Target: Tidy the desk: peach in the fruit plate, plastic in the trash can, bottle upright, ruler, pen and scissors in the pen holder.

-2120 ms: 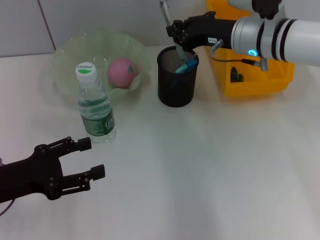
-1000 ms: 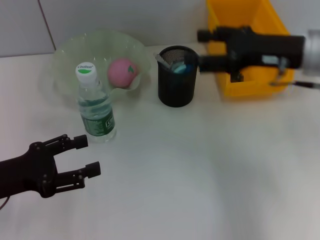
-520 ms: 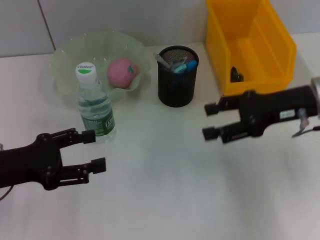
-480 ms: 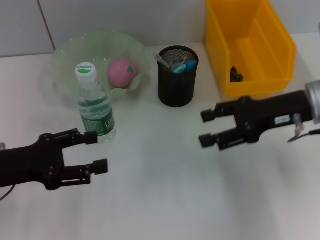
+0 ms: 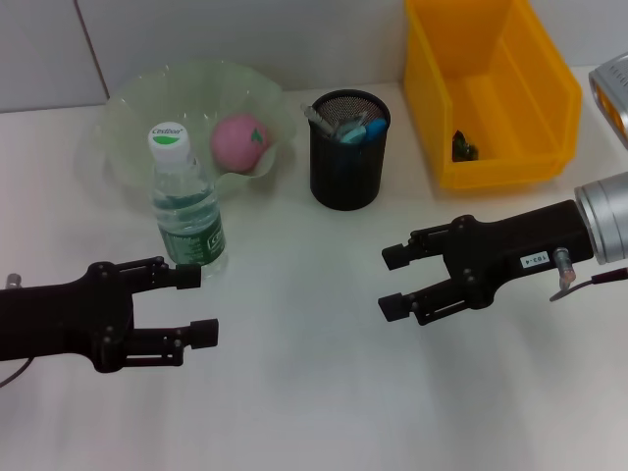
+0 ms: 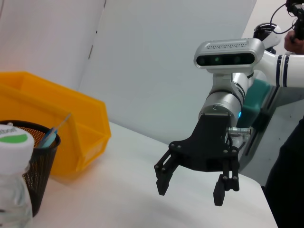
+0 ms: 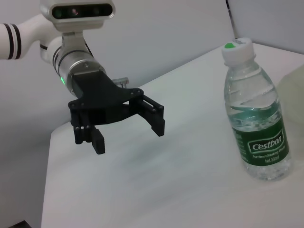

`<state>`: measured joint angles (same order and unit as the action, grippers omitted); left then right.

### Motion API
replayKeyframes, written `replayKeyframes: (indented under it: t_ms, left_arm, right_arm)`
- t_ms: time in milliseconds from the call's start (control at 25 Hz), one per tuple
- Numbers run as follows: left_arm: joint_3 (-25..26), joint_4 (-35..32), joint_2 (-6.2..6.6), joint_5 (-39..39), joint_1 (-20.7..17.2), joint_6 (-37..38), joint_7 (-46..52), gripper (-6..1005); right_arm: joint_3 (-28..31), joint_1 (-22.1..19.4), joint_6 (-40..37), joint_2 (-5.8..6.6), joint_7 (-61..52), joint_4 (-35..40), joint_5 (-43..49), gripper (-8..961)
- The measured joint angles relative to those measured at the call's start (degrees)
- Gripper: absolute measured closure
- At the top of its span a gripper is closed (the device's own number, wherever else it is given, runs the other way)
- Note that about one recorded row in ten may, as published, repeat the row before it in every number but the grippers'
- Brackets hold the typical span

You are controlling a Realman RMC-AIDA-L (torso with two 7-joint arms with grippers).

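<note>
At the upper left of the head view, the fruit plate [image 5: 128, 108] holds the peach [image 5: 240, 142]. The bottle [image 5: 184, 204] stands upright just in front of the plate, cap up. To the right of the plate, the black mesh pen holder [image 5: 345, 167] contains several items that protrude above its rim; a blue piece and a grey strip are visible, but pen, ruler and scissors cannot be told apart. At the upper right, the yellow trash can [image 5: 530, 162] holds a small dark object, too small to identify.

The left gripper [image 5: 194, 304] hovers at the lower left, fingers spread, holding nothing. The right gripper [image 5: 391, 282] hovers right of centre, fingers also spread and empty. Both are clear of the table [image 5: 314, 402] items. No loose object is visible on the table surface.

Judged status: all listed items appear to be in place; the task looks complete or nearly so.

Hazards from this state:
- The left gripper is near the bottle. A forward or upward sweep of that arm could strike the bottle and tip it, undoing the upright step.
- The two grippers face each other across the middle of the table. Simultaneous inward travel could bring them into contact.
- The tall items in the pen holder lean on the rim; a knock to the holder could spill them.
</note>
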<state>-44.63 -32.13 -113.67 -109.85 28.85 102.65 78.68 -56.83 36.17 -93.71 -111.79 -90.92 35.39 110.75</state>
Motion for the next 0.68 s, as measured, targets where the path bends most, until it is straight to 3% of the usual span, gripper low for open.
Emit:
replayKeyframes:
  t_ms: [680]
  left_arm:
    - [-0.11,-1.18,0.03,-1.08,0.51,0.00,1.64,159]
  right_arm:
    - [-0.15,-0.01,-0.01,-0.11,0.11,0.25,0.09,136]
